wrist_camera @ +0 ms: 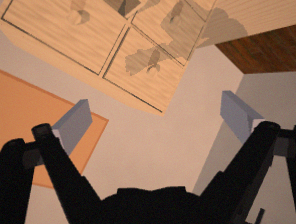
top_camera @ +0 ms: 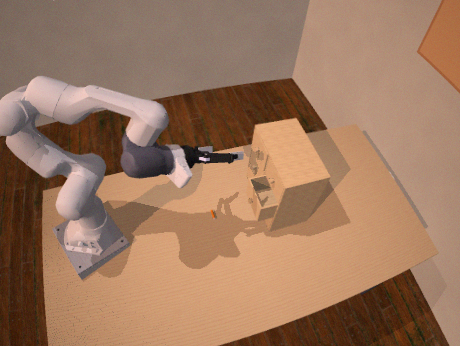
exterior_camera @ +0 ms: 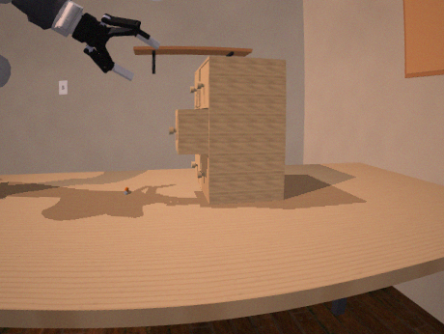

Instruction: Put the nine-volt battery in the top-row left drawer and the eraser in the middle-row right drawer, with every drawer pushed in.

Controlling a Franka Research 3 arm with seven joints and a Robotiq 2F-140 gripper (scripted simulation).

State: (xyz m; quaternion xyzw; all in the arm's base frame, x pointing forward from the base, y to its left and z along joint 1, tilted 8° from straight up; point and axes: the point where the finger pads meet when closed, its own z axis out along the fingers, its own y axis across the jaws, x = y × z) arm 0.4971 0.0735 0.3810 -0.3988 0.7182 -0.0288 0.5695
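The gripper [exterior_camera: 129, 57] is hanging high in the air in front of the small chest [exterior_camera: 246, 130], level with its top edge and well apart from it, with its 2 fingers spread as wide as they go and nothing lying between them. In the wrist view the grey pads [wrist_camera: 74, 124] are standing far apart at either side, and past them the camera is looking at closed drawer fronts, each with a small knob, crossed by shadow. The chest is standing upright on the wooden table [exterior_camera: 232, 270] near the far right end. Seen from the side, 1 drawer of the middle row [exterior_camera: 192, 131] is sticking out of the front, level and not drooping, while the top and bottom rows are sitting flush. From above, that open drawer [top_camera: 261, 185] is showing a hollow interior; whether anything is lying inside it cannot be told. A small orange object [top_camera: 213, 214] is lying on the table in the arm's shadow, well apart from the chest's front and below the gripper; it is too small to say what it is. Neither the nine-volt battery nor the eraser can be picked out with certainty in any view. The white arm [top_camera: 90, 105] is reaching from its grey base plate [top_camera: 85, 267] at the table's left end, bending across toward the chest.
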